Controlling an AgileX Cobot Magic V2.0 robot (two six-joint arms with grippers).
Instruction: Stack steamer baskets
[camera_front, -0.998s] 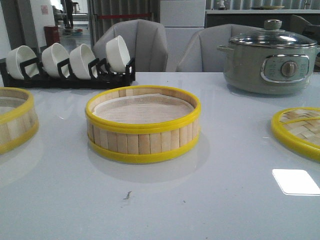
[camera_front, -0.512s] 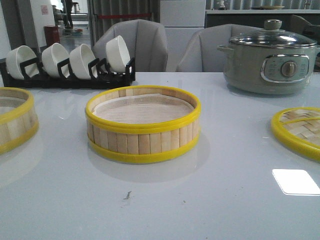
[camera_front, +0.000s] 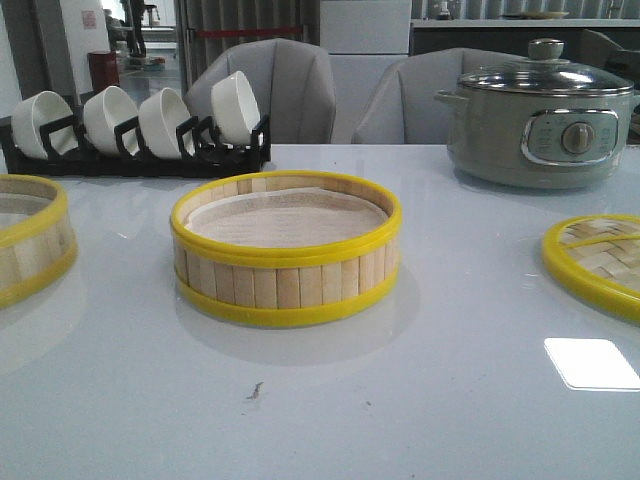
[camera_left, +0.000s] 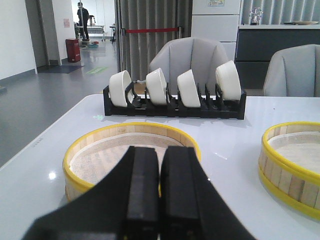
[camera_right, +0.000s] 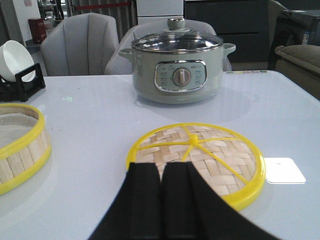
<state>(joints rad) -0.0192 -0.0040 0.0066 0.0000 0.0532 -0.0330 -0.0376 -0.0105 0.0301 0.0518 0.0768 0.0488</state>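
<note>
One steamer basket (camera_front: 286, 250) with pale slat walls, yellow rims and a white liner stands at the table's middle. It also shows in the left wrist view (camera_left: 295, 167) and the right wrist view (camera_right: 20, 145). The second steamer basket (camera_front: 28, 240) sits at the left edge, cut off by the frame. It lies just ahead of my left gripper (camera_left: 161, 155), which is shut and empty. My right gripper (camera_right: 161, 172) is shut and empty, close before the flat woven lid (camera_right: 200, 155). Neither gripper shows in the front view.
A black rack with several white bowls (camera_front: 140, 125) stands at the back left. A grey-green electric pot with a glass lid (camera_front: 540, 115) stands at the back right. The woven lid (camera_front: 597, 262) lies at the right edge. Grey chairs stand behind the table.
</note>
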